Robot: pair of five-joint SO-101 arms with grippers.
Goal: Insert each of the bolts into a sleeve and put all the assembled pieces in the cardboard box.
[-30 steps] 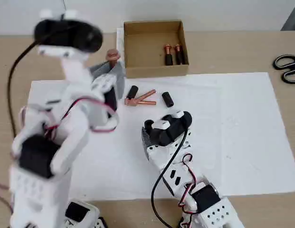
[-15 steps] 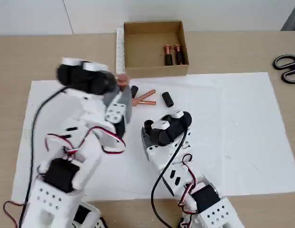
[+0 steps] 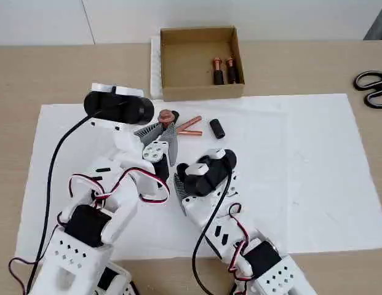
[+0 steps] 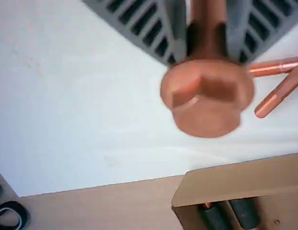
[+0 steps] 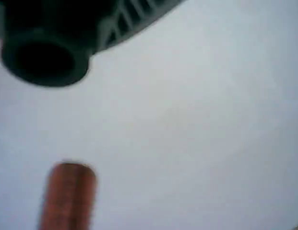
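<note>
Copper is showing in the high view as the head of a bolt [image 3: 165, 115], which the left gripper [image 3: 161, 131] is pinching between closed grey fingers above the white paper sheet [image 3: 301, 160], near the cardboard box [image 3: 203, 92]. Two assembled pieces [image 3: 224, 70] are lying inside that box. Two loose bolts [image 3: 189, 126] and a loose sleeve [image 3: 217, 128] are lying on the sheet just beside the gripper. The right arm [image 3: 203, 175] is sitting close beside the left one. Scissors [image 3: 372, 88] are lying at the table's right side.

In the left wrist view, the left gripper [image 4: 206, 31] is squeezing the bolt [image 4: 206, 96] by its shank, head toward the camera.

In the right wrist view, the right gripper [image 5: 53, 28] is closing on a black sleeve [image 5: 43, 60], open end facing out over the sheet. A copper shank end [image 5: 67, 196] is showing near it; which bolt it belongs to cannot be told.
</note>
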